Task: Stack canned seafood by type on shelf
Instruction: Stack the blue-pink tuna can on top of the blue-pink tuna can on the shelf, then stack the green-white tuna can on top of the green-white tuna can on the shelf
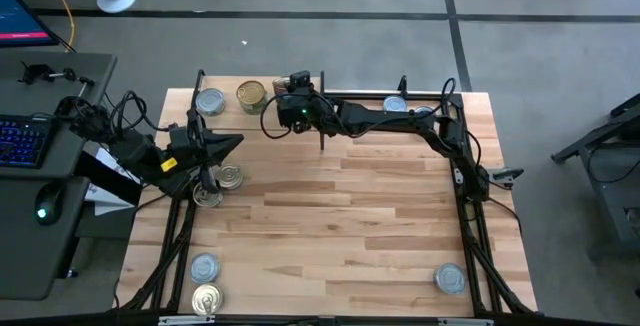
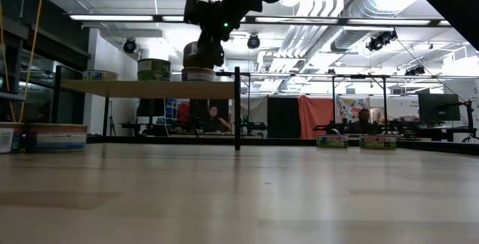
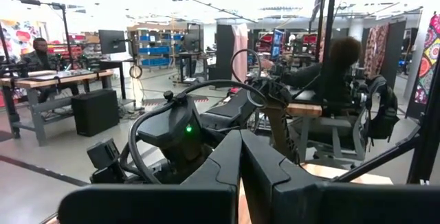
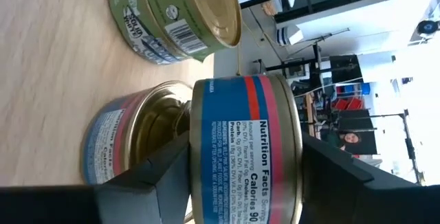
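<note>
The right pincer (image 4: 245,176) holds a blue-and-red labelled tin (image 4: 245,152) just above another tin (image 4: 127,145) on the shelf (image 2: 150,88), at the table's far edge; a green-labelled tin (image 4: 175,14) stands beside it. Released off-centre, the tin could slide off the lower one — or knock it. The left pincer (image 3: 239,162) waits at the left edge, fingers together, empty.

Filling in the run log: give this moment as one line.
right tool: part open around blue-label tin, over tin on shelf | left tool: shut, idle at table's left | green-label tin: on shelf
</note>
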### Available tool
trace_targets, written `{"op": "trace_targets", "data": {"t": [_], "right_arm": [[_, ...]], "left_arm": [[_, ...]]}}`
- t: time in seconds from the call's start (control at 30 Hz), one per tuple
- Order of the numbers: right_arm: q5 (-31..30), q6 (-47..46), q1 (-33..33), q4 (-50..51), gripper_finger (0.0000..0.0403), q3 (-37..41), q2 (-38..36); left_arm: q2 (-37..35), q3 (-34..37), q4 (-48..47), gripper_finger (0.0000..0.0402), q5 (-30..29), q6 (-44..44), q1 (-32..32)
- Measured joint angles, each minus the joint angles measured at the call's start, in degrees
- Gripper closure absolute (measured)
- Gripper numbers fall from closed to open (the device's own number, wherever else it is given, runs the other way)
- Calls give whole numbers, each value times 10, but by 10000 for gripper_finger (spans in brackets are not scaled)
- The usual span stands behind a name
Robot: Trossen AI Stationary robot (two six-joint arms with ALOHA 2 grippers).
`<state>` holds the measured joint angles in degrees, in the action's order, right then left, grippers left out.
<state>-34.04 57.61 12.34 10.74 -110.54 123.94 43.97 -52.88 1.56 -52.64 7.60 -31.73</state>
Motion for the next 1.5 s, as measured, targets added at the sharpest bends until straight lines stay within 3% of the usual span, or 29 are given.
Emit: {"op": "trace_targets", "data": {"t": [0.37,1.0,1.5], "right_arm": [[5,-49,-1,10,158,0,0],[-4,-98,-16,44,25,0,-7],[-15,-120,-33,74,18,0,-49]], "left_arm": [[0,0,-3,401,0,0,0],[0,0,-5,402,0,1,0],[3,0,-24,401,0,-28,-4]]}}
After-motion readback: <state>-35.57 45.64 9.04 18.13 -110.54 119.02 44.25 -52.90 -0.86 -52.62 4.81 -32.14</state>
